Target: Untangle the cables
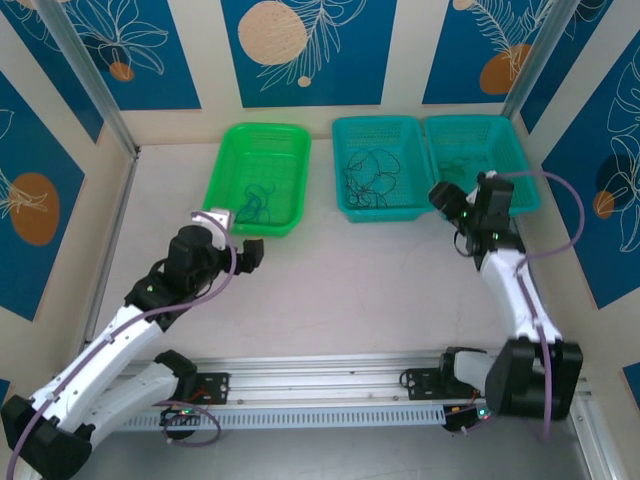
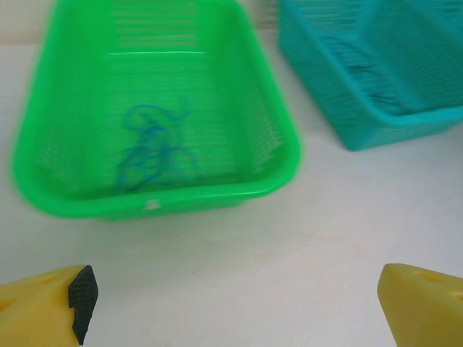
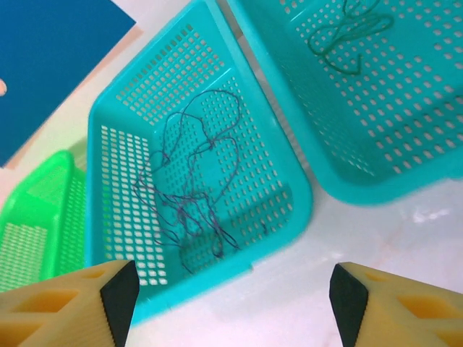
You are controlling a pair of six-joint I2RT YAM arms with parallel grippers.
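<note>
Gaping, left gripper (image 2: 233, 302) and right gripper (image 3: 230, 295) hold nothing.

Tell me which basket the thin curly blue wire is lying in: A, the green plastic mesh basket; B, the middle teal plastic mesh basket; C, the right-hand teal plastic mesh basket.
A: the thin curly blue wire sits on the floor of the green plastic mesh basket.
</note>
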